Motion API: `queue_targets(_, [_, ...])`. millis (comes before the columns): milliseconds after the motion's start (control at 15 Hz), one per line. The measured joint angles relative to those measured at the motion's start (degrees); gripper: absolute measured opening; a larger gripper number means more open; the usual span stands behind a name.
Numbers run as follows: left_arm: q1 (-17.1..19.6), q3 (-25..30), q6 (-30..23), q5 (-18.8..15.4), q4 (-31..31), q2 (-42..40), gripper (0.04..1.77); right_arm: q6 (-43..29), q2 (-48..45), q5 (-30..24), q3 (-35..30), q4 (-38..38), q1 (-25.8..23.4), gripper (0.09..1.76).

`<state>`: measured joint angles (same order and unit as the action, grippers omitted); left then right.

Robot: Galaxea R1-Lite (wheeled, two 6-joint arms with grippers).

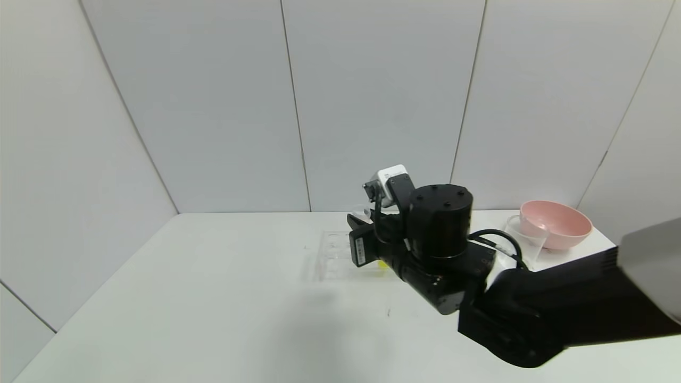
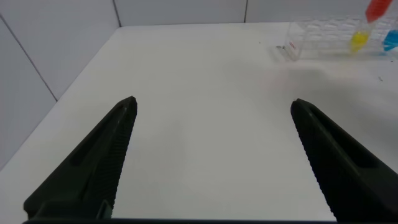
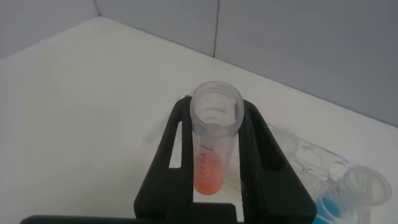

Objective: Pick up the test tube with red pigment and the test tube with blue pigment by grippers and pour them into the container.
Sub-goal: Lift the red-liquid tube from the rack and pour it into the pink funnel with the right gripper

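My right gripper is shut on the test tube with red pigment and holds it upright above the clear tube rack. The tube's open rim shows just past the fingers. The test tube with blue pigment stands in the rack beside the gripper. In the left wrist view the red tube sits higher than the blue tube. The clear container stands at the far right, in front of a pink bowl. My left gripper is open and empty over bare table.
A tube with yellow liquid stands in the rack near the blue one. The pink bowl sits at the table's back right corner. White wall panels close off the back and left.
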<state>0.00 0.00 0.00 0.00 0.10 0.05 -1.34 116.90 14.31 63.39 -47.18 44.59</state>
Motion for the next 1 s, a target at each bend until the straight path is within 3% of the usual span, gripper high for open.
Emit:
queue_targets(200, [0.0, 0.0, 0.0, 0.0, 0.0, 0.0, 1.76, 2.78, -9.13, -9.58, -11.69, 0.24, -4.79, 0.49])
queue_targets(400, [0.0, 0.0, 0.0, 0.0, -0.02, 0.0, 1.76, 5.06, -18.2, -20.41, -19.49, 2.54, -14.06, 0.49])
queue_targets(667, [0.0, 0.0, 0.0, 0.0, -0.02, -0.02, 1.76, 6.69, -26.49, -31.72, -21.8, 9.39, -26.71, 0.49])
queue_targets(1000, [0.0, 0.0, 0.0, 0.0, -0.02, 0.0, 1.76, 16.25, -28.26, -37.13, -22.05, 12.84, -37.73, 0.49])
